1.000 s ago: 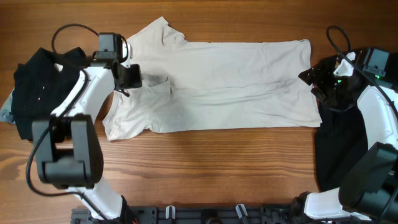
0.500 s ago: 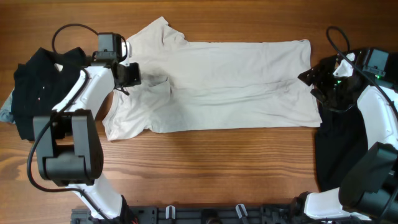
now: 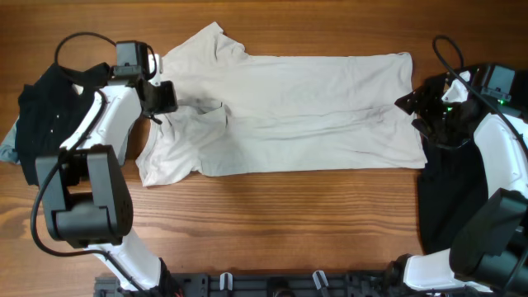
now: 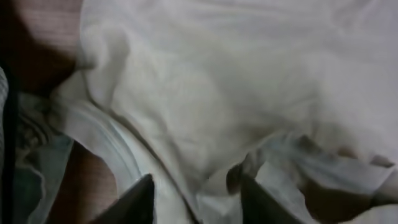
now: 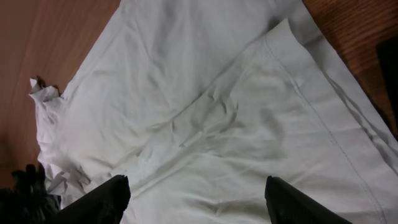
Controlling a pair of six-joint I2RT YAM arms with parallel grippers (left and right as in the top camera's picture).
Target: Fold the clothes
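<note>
A cream T-shirt [image 3: 289, 111] lies spread flat across the table, collar end at the left, hem at the right. My left gripper [image 3: 169, 97] is at the shirt's left edge near the collar and sleeve; in the left wrist view [image 4: 196, 199] its fingers are apart over wrinkled cream fabric [image 4: 236, 93], holding nothing. My right gripper [image 3: 410, 103] hovers open at the hem; the right wrist view [image 5: 196, 199] shows its fingers wide apart above the shirt [image 5: 217, 112]. A black garment [image 3: 49, 120] lies heaped at the far left, another black garment [image 3: 450, 198] at the far right.
A bit of grey-blue cloth [image 3: 7, 148] pokes out beside the left black heap. Bare wooden table [image 3: 289, 223] runs along the front and the back. Cables trail from both arms.
My left gripper has drawn back to the left, from over the shirt's sleeve area to its left edge. The right arm has not moved.
</note>
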